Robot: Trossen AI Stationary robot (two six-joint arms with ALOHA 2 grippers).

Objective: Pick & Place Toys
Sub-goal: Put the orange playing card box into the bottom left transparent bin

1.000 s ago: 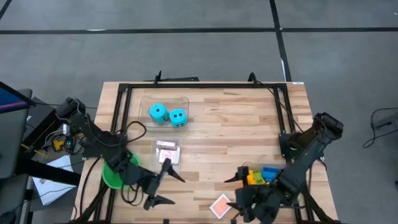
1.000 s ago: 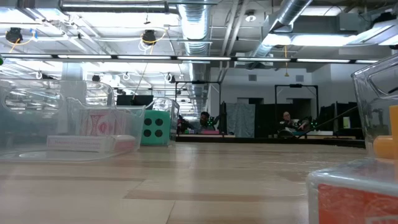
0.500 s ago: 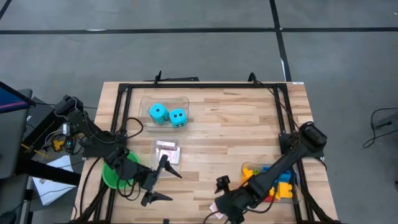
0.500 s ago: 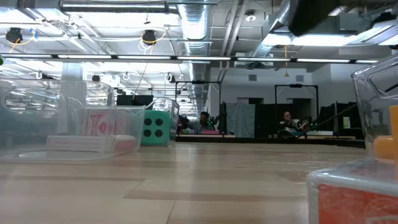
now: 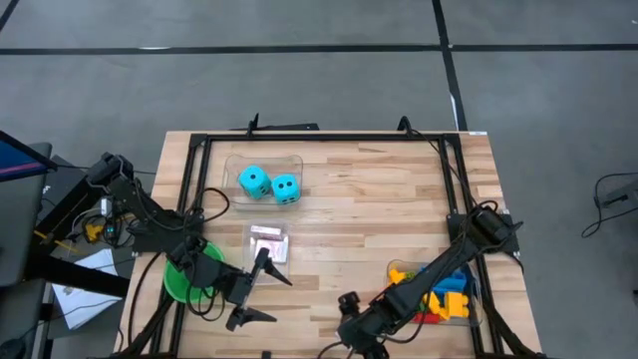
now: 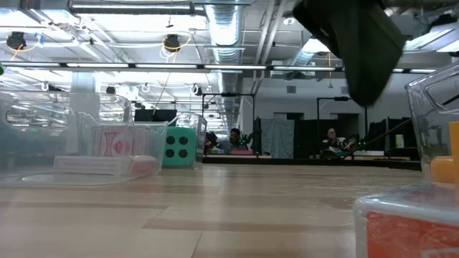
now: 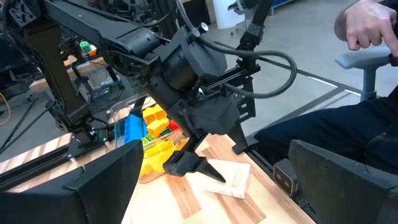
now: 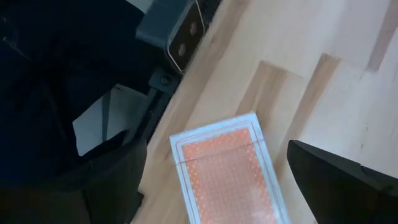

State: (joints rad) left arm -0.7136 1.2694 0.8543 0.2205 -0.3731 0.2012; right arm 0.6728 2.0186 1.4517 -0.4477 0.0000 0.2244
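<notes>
Hovering wide open above the card pack point(image 8: 227, 171), which lies flat near the counter point(image 5: 379, 199) front edge, the right claw point(image 7: 196, 168) should straddle the pack's narrow sides squarely before closing. The left claw point(image 5: 249, 294) waits wide open beside the green cup point(image 5: 182, 283).

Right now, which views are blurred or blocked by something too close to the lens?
Low view: a dark arm part and a clear bin loom soft at the right.
Right wrist view: own fingers are blurred, the playing card fairly sharp.
High view: sharp, evenly lit.
</notes>
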